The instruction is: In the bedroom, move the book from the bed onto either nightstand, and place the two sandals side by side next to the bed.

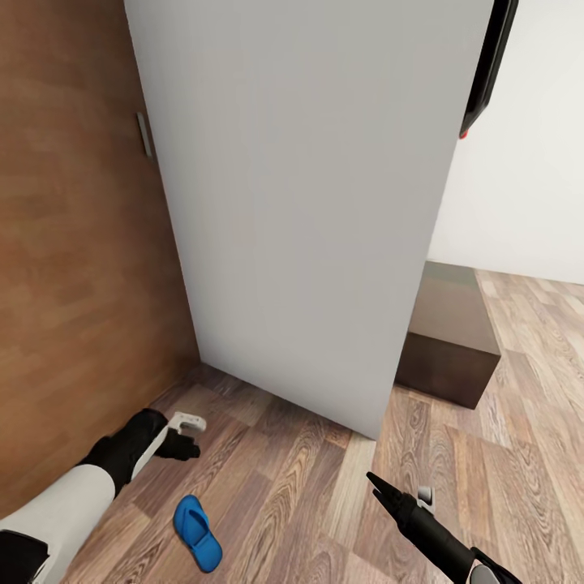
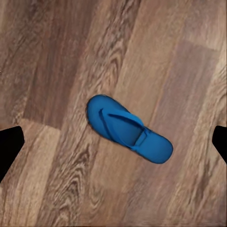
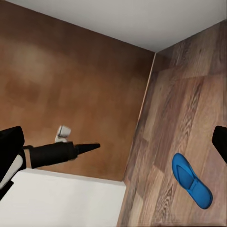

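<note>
**A:** What were the grippers doing?

**B:** The left gripper [image 1: 185, 434] hung low over the plank floor [image 1: 308, 487], near the corner where a brown wood panel [image 1: 73, 268] met a tall grey panel [image 1: 300, 203]. In its own wrist view the two dark fingertips [image 2: 9, 146] sat far apart at the picture's edges, so its jaws stood wide, with nothing between them but floor and a sandal below.

**A:** And the right one?

**B:** The right gripper [image 1: 401, 495] reached forward above the floor on the other side. From the head camera I saw one dark pointed finger [image 1: 383, 490] and a pale part beside it; its wrist view showed dark tips at both edges, well apart, so it looked spread and empty too.

**A:** Where was the sandal?

**B:** One blue sandal [image 1: 197, 533] lay flat on the planks, straps up, just nearer the robot than the left gripper and not touching it. The left wrist camera looked straight down on it [image 2: 128, 128], lying diagonally across the boards. The right wrist camera caught it as well [image 3: 191, 181], close to the foot of the brown panel, with the left arm [image 3: 52, 153] stretched out over that panel.

**A:** Anything further off?

**B:** A low dark-brown block [image 1: 450, 341] stood on the floor beyond the grey panel's edge, against a white wall [image 1: 527, 162].
</note>
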